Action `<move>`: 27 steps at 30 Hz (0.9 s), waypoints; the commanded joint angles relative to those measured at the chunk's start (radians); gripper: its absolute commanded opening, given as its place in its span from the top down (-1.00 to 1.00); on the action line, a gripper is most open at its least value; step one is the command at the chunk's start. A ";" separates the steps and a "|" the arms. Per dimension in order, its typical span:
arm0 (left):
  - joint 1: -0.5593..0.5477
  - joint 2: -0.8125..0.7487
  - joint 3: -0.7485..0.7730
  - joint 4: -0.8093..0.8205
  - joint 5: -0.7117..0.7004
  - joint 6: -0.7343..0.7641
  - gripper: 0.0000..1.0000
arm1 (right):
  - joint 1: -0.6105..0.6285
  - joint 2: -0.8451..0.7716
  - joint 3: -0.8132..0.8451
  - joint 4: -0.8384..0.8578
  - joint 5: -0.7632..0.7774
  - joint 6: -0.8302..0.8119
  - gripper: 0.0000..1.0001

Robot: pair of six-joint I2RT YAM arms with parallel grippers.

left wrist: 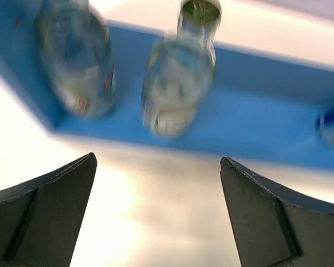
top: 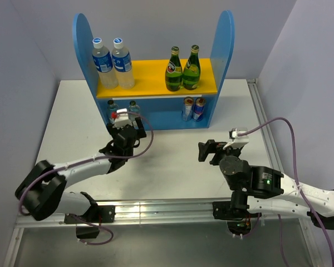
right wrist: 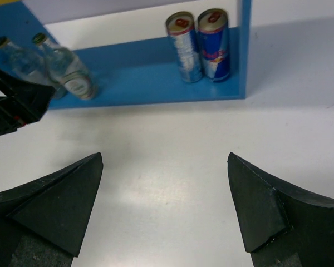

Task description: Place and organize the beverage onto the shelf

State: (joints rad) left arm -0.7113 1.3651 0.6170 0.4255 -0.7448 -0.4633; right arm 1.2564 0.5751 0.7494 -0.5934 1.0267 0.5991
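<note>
1. The tabletop [top: 172, 161] is carrying the shelf [top: 223, 39] at its far side. No drink is lying loose on it in any view.
2. The shelf is holding every beverage in sight, so the placing seems nearly finished.
3. The left claw [left wrist: 157, 167] is hovering released and empty, just in front of the shelf's lower left bay. The right claw [right wrist: 165, 161] is hanging released and empty over bare tabletop, well apart from the shelf.
4. Two water bottles [top: 112, 62] are standing on the left of the yellow board and two green bottles [top: 182, 69] on its right. Only the top view is showing this level.
5. Two small clear bottles [left wrist: 178, 78] are standing in the lower left bay. The left wrist view is showing them blurred but apart from the fingers.
6. Two cans [right wrist: 199, 45] are standing side by side at lower right, and the right wrist view is showing them sharpest.
7. The next move is probably calling for the left claw to back straight out towards the near edge without knocking the small bottles.
</note>
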 commanded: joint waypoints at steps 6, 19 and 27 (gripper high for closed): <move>-0.344 -0.414 0.251 -0.991 -0.183 -0.411 -0.99 | 0.012 0.015 0.281 -0.166 -0.220 -0.019 -1.00; -0.387 -0.765 0.699 -1.357 -0.143 -0.225 -0.99 | 0.012 0.074 0.636 -0.246 -0.255 -0.125 -1.00; -0.387 -0.790 0.713 -1.413 -0.179 -0.239 -0.99 | 0.012 0.092 0.668 -0.240 -0.254 -0.153 -1.00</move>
State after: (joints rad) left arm -1.0946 0.5743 1.3289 -0.9489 -0.8989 -0.7238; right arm 1.2610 0.6498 1.3758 -0.8322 0.7784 0.4808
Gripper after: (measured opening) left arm 0.994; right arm 0.999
